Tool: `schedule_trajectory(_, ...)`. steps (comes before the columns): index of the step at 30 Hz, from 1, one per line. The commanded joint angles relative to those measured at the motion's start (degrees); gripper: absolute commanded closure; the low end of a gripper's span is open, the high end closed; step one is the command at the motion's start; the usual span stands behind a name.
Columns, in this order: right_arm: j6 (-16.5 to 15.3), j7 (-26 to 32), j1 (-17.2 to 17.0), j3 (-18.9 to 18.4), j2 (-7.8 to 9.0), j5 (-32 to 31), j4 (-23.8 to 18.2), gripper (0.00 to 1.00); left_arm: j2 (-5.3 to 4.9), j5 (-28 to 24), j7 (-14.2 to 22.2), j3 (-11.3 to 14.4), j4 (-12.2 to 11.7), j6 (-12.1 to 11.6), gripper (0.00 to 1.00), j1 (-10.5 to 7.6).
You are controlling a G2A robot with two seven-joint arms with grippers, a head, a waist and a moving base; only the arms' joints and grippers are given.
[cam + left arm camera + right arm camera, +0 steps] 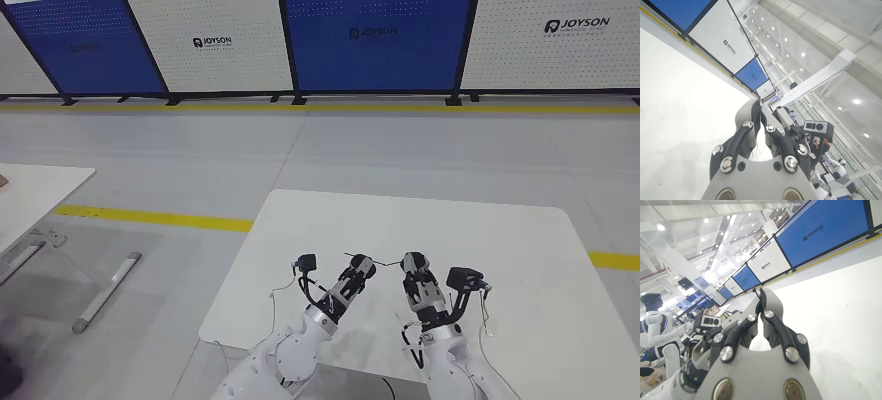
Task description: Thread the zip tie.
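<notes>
As left gripper, right gripper pinch, zip tie runs left-right.

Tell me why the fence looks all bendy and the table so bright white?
Left wrist view: the wide lens curves the fence panels, ceiling lamps glare, and the table washes out white. Right wrist view: the same bending. Top view: straighter lines, even light, the zip tie a thin line.
</notes>
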State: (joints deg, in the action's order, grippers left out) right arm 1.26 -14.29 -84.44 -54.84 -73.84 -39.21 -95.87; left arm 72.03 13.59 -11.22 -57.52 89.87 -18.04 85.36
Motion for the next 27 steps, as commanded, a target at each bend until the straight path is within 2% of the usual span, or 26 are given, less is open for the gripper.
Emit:
schedule_trajectory(1, 0.0, 0.1, 0.0, 0.0, -0.11, -0.2, 0.1, 1.0, 0.0, 0.0, 0.0, 0.0, 0.0, 0.0, 1.0, 0.0)
schedule_trajectory(27, -1.0, -0.8, -0.8, -1.2, -1.54, -1.6, 0.8, 1.0, 0.0, 0.0, 0.0, 0.0, 0.0, 0.0, 1.0, 0.0)
